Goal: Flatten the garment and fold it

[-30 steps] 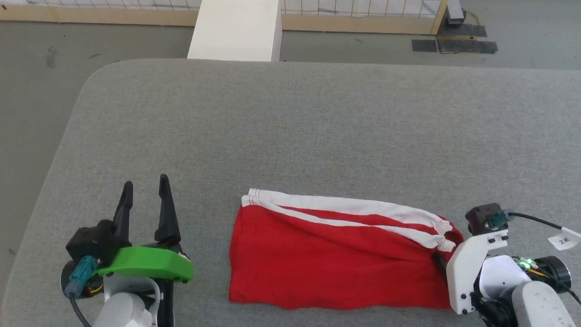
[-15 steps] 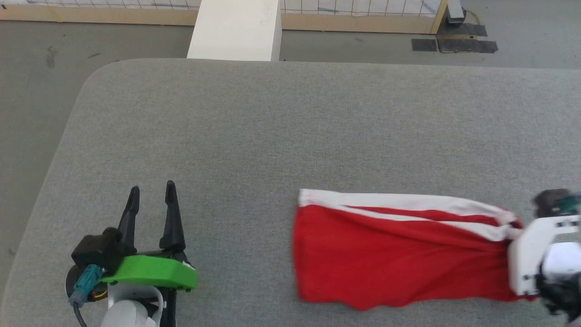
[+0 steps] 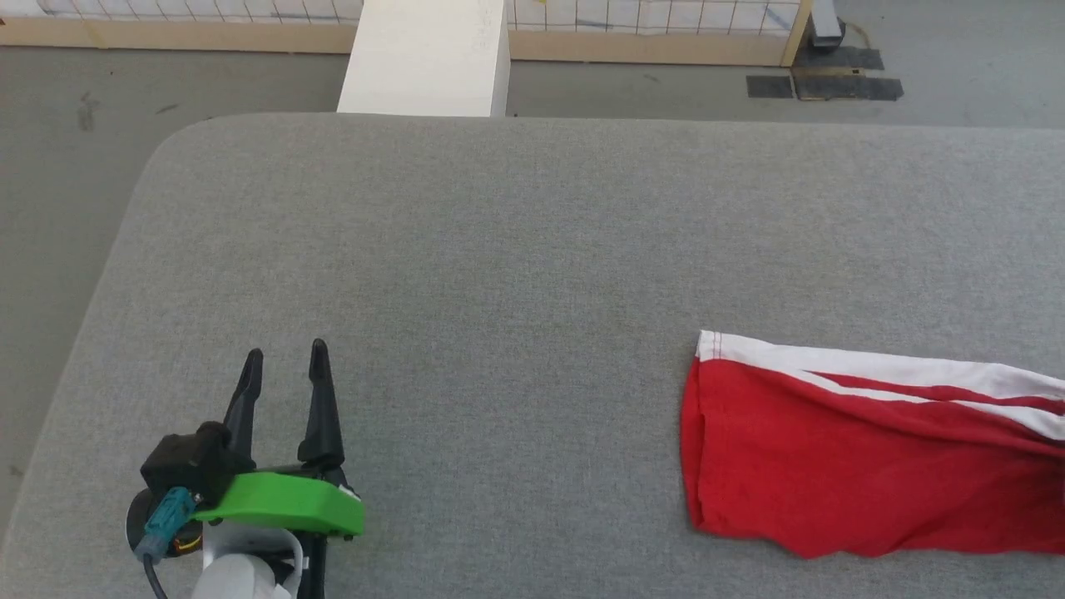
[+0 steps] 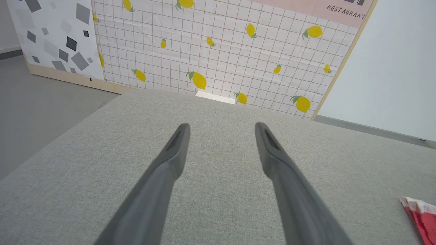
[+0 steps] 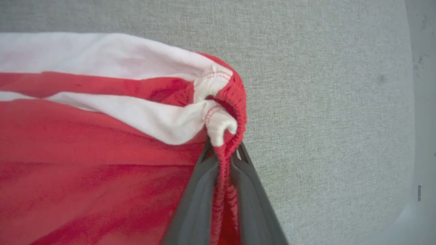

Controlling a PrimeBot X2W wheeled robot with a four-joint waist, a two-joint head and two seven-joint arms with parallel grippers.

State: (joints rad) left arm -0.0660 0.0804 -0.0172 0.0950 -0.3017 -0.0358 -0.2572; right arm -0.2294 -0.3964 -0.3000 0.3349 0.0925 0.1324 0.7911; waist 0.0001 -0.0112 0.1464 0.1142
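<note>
The garment (image 3: 865,449) is bright red with white stripes and lies on the grey table (image 3: 499,249) at the right, running off the head view's right edge. Its corner (image 4: 420,212) shows at the lower right of the left wrist view. In the right wrist view my right gripper (image 5: 223,153) is shut on the garment's (image 5: 85,170) gathered red waistband edge, the fabric pinched between both fingers. My left gripper (image 3: 283,362) stands open over bare table at the lower left, far from the garment, with nothing between its fingers (image 4: 173,149).
A white block (image 3: 428,54) stands beyond the table's far edge. A lemon-patterned tiled panel (image 4: 218,51) rises behind it. The table's rounded left corner (image 3: 179,137) drops to grey floor. The table's right edge (image 5: 410,102) lies close beside the right gripper.
The right gripper has shut on the garment's waistband end and dragged it to the right, out of the head view. The left gripper has stayed open, almost still.
</note>
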